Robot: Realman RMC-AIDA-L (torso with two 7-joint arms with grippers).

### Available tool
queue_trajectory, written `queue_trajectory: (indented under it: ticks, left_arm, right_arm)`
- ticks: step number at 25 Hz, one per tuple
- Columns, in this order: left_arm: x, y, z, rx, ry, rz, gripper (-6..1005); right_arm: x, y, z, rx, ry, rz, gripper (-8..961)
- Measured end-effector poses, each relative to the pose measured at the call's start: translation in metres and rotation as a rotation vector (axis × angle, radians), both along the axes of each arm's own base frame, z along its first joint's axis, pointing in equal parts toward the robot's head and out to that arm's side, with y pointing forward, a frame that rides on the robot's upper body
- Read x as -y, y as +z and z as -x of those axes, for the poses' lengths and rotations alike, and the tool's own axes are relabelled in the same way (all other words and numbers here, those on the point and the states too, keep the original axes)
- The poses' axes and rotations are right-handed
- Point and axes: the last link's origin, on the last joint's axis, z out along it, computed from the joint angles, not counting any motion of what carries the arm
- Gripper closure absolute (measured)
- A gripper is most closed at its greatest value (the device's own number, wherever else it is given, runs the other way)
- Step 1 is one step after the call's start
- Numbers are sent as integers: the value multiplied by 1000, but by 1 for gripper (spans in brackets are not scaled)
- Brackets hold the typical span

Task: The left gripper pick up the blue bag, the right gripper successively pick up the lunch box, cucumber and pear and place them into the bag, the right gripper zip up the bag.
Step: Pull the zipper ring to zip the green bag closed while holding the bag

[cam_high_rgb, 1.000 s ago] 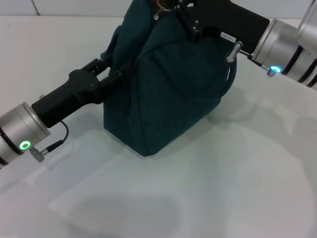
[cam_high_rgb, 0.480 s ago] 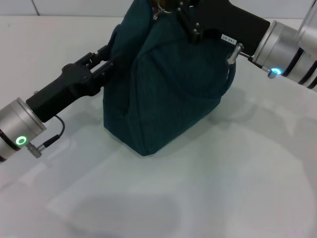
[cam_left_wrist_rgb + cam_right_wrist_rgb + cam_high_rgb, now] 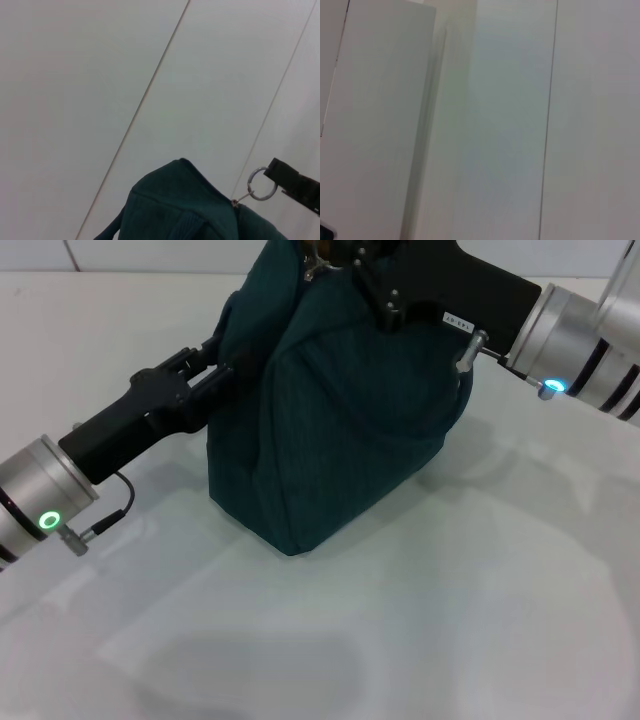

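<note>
On the white table [image 3: 420,620], the blue bag [image 3: 340,420] stood upright a little toward twelve o'clock from the middle, partly open at its top, with no lunch box, cucumber or pear anywhere outside it.

From eight o'clock the left gripper [image 3: 215,365] reached in and pressed against the bag's side near a handle; whether its fingers were pinching fabric or merely resting there I could not tell.

From two o'clock the right gripper [image 3: 292,181] came over the top, one dark finger meeting the ring zipper pull [image 3: 262,183] partway along the seam. How wide it stood, and whether it truly gripped the ring, I could not tell.

To my eye the zip looked only partway along. The risk was the ring slipping off that finger if the pull ran off the seam's line. If the left side held nothing firmly, a hard tug might drag or tip the soft bag.
</note>
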Motion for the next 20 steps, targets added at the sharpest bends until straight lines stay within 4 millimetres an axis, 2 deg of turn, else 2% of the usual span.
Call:
queue_trajectory:
  ticks: [7, 17, 20]
  left_arm:
    - [0, 0, 0, -5, -5, -2, 535]
    - [4, 0, -5, 17, -41, 17, 932]
    - [6, 1, -7, 24, -60, 26, 936]
  right_arm:
    - [0, 0, -1, 0, -2, -1, 946]
    - [1, 0, -2, -1, -4, 0, 946]
    - [2, 1, -3, -10, -3, 1, 946]
